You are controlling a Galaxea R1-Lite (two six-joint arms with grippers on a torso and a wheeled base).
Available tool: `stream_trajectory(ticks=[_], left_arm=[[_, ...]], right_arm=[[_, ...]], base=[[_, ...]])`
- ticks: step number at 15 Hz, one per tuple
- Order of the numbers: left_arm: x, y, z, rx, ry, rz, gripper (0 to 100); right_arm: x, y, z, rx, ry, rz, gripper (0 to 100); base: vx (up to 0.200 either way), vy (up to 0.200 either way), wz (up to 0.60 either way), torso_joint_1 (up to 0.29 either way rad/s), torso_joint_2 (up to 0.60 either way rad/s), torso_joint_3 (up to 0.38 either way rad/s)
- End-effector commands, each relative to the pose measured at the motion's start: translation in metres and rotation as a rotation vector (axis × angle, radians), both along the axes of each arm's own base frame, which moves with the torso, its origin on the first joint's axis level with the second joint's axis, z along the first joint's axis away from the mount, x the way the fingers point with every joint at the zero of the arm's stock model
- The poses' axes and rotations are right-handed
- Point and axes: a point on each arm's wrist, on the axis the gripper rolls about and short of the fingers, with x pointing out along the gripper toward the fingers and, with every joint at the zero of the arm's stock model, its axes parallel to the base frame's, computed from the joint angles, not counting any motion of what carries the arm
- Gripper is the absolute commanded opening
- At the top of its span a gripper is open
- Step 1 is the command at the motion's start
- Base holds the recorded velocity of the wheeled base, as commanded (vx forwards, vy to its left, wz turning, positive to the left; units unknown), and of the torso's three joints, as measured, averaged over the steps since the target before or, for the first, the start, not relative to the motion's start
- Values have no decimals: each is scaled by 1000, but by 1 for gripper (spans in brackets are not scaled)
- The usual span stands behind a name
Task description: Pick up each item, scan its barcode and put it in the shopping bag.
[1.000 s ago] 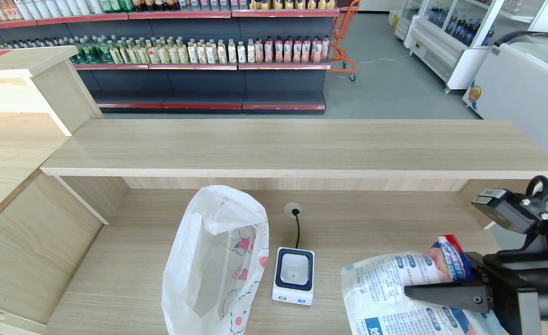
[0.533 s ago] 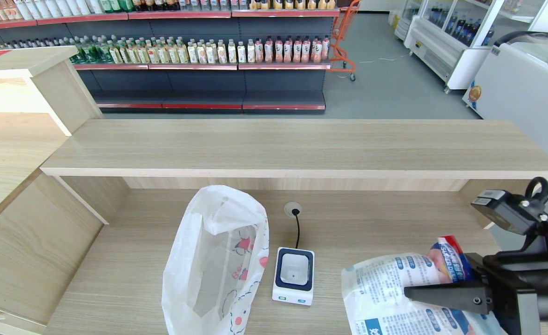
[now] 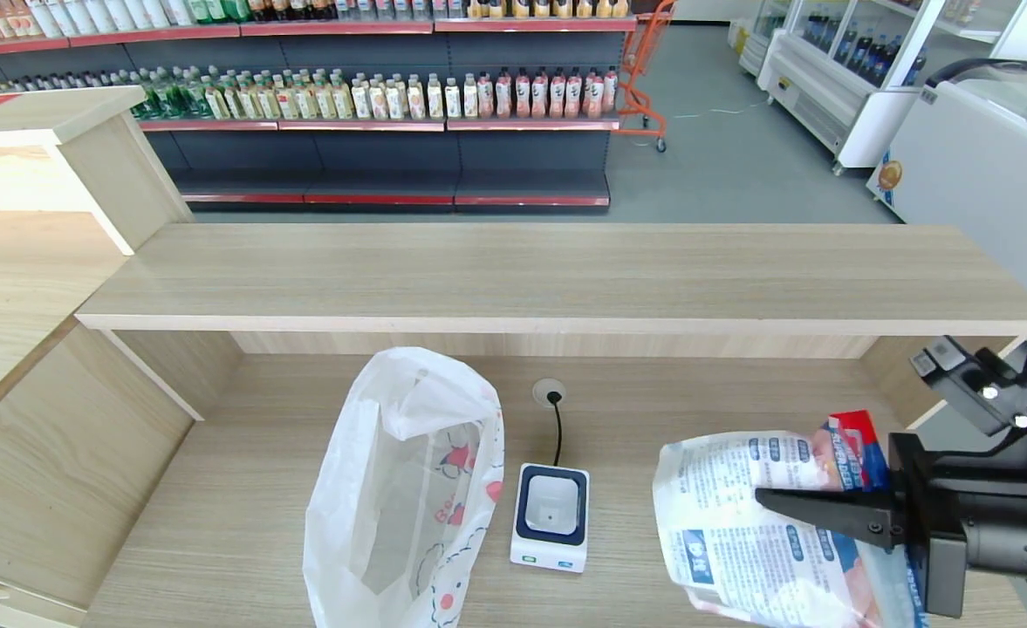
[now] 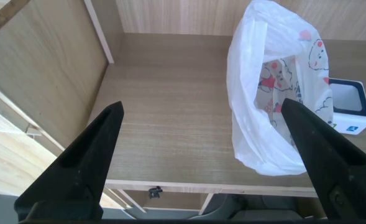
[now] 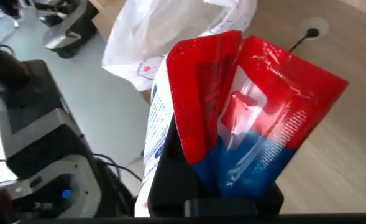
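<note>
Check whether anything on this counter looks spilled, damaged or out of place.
Nothing stands out. The shopping bag stands open beside the scanner, and the right gripper holds the packet intact over the counter.

**Shop checkout in even light**

A pale wood counter (image 3: 565, 279) spans the middle of the frame. Behind it, along the top, dark shelves (image 3: 373, 157) carry rows of bottles (image 3: 443, 96). Grey floor (image 3: 722, 174), an orange trolley (image 3: 644, 112) and white freezers (image 3: 984, 166) occupy the upper right.
</note>
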Motion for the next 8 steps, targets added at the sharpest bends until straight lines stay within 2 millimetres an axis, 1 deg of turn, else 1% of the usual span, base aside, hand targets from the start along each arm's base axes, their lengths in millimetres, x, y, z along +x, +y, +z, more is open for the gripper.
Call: stream_trajectory(ticks=[1,2,5,8], left_arm=[[0,0,0,0,-1,0,100],[0,0,0,0,-1,0,100],[0,0,0,0,-1,0,100],[0,0,0,0,-1,0,100]], right_arm=[[3,-21,1,-175,-194,-160,0],[4,-34,-3,-302,-279,-230,0],[-1,-42,-10,-474,-347,-317,0],[-4,-39,-10,-583,-451,-251,0]], base=[[0,0,0,0,0,0],[0,0,0,0,0,0],[0,0,0,0,0,0],[0,0,0,0,0,0]])
